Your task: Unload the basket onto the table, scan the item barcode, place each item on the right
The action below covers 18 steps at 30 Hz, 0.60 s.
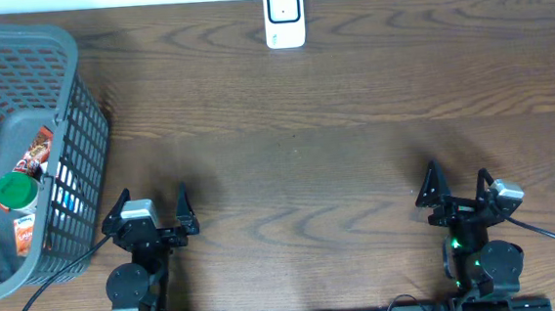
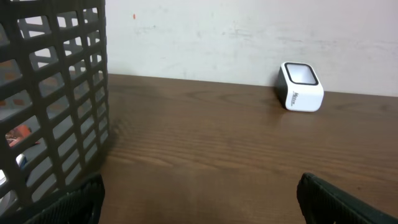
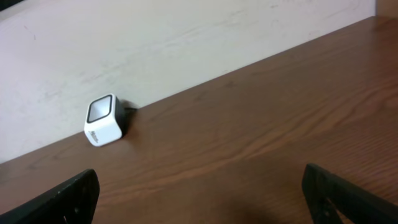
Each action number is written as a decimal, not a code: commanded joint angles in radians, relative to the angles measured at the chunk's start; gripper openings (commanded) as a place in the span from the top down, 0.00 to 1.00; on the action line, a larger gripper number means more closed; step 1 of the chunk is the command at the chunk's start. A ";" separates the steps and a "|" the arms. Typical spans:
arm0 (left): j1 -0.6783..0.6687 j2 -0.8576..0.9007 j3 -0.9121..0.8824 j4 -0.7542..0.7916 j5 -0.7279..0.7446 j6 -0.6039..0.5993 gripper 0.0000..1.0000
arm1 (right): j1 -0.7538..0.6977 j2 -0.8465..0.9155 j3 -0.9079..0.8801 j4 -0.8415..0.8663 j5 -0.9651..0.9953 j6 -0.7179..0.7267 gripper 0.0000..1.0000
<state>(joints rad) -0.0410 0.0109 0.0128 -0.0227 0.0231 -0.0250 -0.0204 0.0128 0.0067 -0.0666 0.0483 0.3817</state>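
Note:
A white barcode scanner (image 1: 284, 16) with a dark window stands at the far middle edge of the table; it also shows as the scanner (image 2: 301, 87) in the left wrist view and the scanner (image 3: 104, 120) in the right wrist view. The item (image 1: 25, 193), a container with a green lid, lies inside the grey basket (image 1: 66, 72) at the left. My left gripper (image 1: 154, 205) is open near the front left, just right of the basket. My right gripper (image 1: 457, 183) is open at the front right. Nothing is between either pair of fingers.
The grey mesh basket wall (image 2: 56, 106) fills the left of the left wrist view, close to my left gripper. A pale wall runs behind the table's far edge. Bare wooden table (image 1: 298, 174) lies between the arms and the scanner.

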 commanded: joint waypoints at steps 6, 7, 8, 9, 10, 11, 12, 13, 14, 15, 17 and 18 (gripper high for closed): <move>0.003 -0.007 -0.008 -0.032 -0.006 -0.022 0.02 | -0.006 -0.007 -0.001 -0.005 -0.001 -0.013 0.01; 0.003 -0.007 -0.008 -0.033 0.048 -0.031 0.02 | -0.006 -0.007 -0.001 -0.005 -0.001 -0.013 0.01; 0.003 -0.007 -0.008 -0.033 0.106 -0.023 0.02 | -0.006 -0.007 -0.001 -0.005 -0.001 -0.013 0.01; 0.003 -0.007 -0.007 -0.033 0.148 -0.011 0.02 | -0.006 -0.007 -0.001 -0.004 -0.001 -0.013 0.01; 0.002 -0.007 -0.003 -0.033 0.198 0.007 0.02 | -0.006 -0.007 -0.001 -0.004 -0.001 -0.013 0.01; 0.002 -0.006 0.005 -0.034 0.250 0.033 0.02 | -0.006 -0.007 -0.001 -0.004 -0.001 -0.013 0.01; 0.002 -0.005 0.017 -0.037 0.291 0.049 0.02 | -0.006 -0.007 -0.001 -0.004 -0.001 -0.013 0.01; 0.002 -0.002 0.035 -0.047 0.317 0.056 0.02 | -0.006 -0.007 -0.001 -0.005 -0.001 -0.013 0.01; 0.002 0.003 0.054 -0.056 0.335 0.058 0.02 | -0.006 -0.007 -0.001 -0.005 -0.001 -0.013 0.01; 0.002 0.014 0.087 -0.072 0.352 0.058 0.02 | -0.006 -0.007 -0.001 -0.005 -0.001 -0.013 0.01; 0.002 0.051 0.169 -0.114 0.355 0.066 0.02 | -0.006 -0.007 -0.001 -0.004 -0.001 -0.013 0.01; 0.002 0.095 0.240 -0.149 0.355 0.088 0.02 | -0.006 -0.007 -0.001 -0.005 -0.001 -0.013 0.01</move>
<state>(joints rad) -0.0410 0.0360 0.0967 -0.1314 0.3038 0.0120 -0.0204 0.0128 0.0067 -0.0669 0.0475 0.3820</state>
